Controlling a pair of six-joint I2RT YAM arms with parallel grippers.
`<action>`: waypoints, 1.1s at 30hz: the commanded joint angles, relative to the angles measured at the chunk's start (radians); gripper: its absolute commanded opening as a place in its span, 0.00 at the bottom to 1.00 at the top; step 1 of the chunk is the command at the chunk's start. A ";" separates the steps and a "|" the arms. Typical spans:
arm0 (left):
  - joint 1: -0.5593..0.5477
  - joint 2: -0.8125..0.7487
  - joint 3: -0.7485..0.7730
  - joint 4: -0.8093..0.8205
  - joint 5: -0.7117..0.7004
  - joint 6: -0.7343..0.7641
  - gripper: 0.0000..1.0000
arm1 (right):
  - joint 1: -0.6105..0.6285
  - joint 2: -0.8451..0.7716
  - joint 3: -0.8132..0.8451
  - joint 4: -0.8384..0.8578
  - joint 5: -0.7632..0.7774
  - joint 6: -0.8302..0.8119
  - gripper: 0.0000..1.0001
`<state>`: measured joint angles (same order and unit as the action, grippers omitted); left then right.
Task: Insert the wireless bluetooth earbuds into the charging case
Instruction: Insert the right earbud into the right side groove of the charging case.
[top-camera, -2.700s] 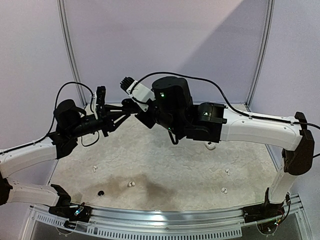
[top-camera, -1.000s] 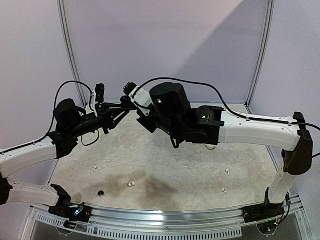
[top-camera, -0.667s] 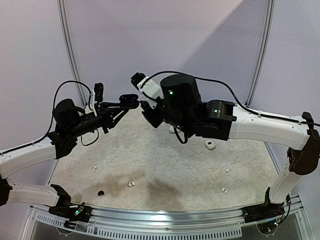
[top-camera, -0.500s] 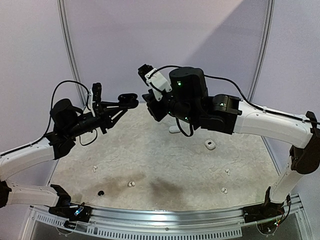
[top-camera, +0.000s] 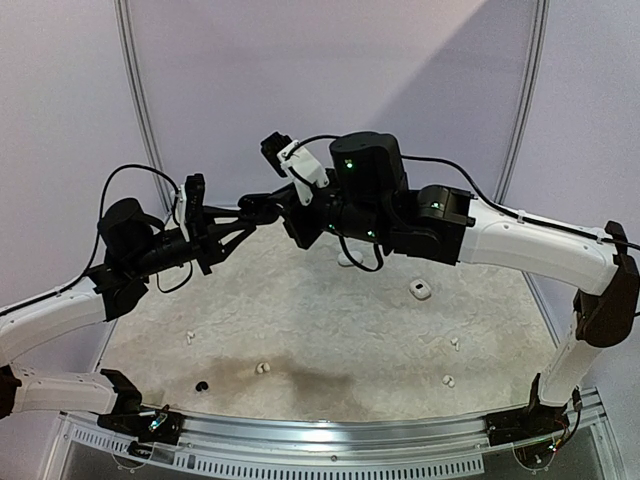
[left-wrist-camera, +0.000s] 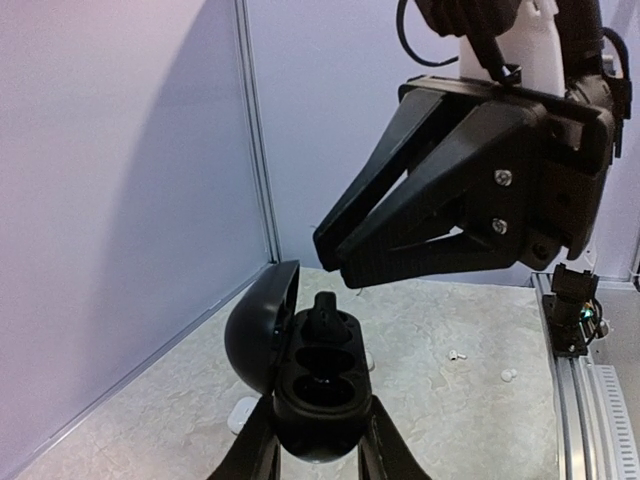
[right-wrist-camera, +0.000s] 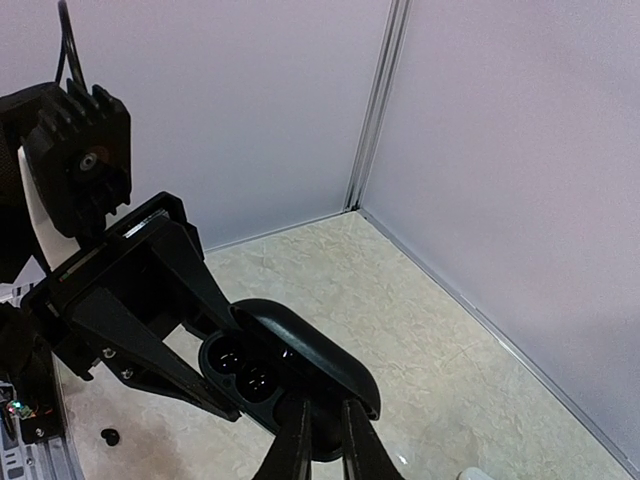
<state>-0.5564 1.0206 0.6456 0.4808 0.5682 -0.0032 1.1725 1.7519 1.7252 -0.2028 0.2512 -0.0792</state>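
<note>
A black earbud (left-wrist-camera: 322, 306) is poking up from the far socket of the open black charging case (left-wrist-camera: 315, 385), low centre of the left wrist view. The left gripper (left-wrist-camera: 318, 450) is clamping the case. The right gripper (left-wrist-camera: 335, 262) is hovering just above, fingers nearly together. White buds (top-camera: 262, 368) are lying on the table (top-camera: 330, 320).

Top view: black charging case (top-camera: 260, 204) and both jaws merge, dark on dark, contact unreadable. White case (top-camera: 348, 259) partly covered by right arm (top-camera: 365, 178). Earbuds (top-camera: 262, 368) on bench (top-camera: 330, 320) mere specks, shape untellable. Left wrist view: left jaws cut off by bottom edge; dark stub (left-wrist-camera: 323, 308) in case's far socket too dim to name. Right wrist view: right jaws cropped at bottom edge, grip unclear.
</note>
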 joint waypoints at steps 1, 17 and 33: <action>-0.017 -0.010 -0.012 -0.013 0.014 0.007 0.00 | 0.003 0.006 0.006 -0.008 -0.023 0.007 0.11; -0.019 0.002 -0.005 0.012 0.018 -0.022 0.00 | 0.003 0.065 0.037 -0.075 -0.013 -0.003 0.05; -0.017 0.007 -0.011 -0.049 -0.070 -0.133 0.00 | -0.009 0.010 0.091 0.040 -0.008 0.011 0.17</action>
<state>-0.5568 1.0283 0.6441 0.4492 0.5301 -0.0837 1.1709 1.7905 1.7828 -0.2363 0.2424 -0.0765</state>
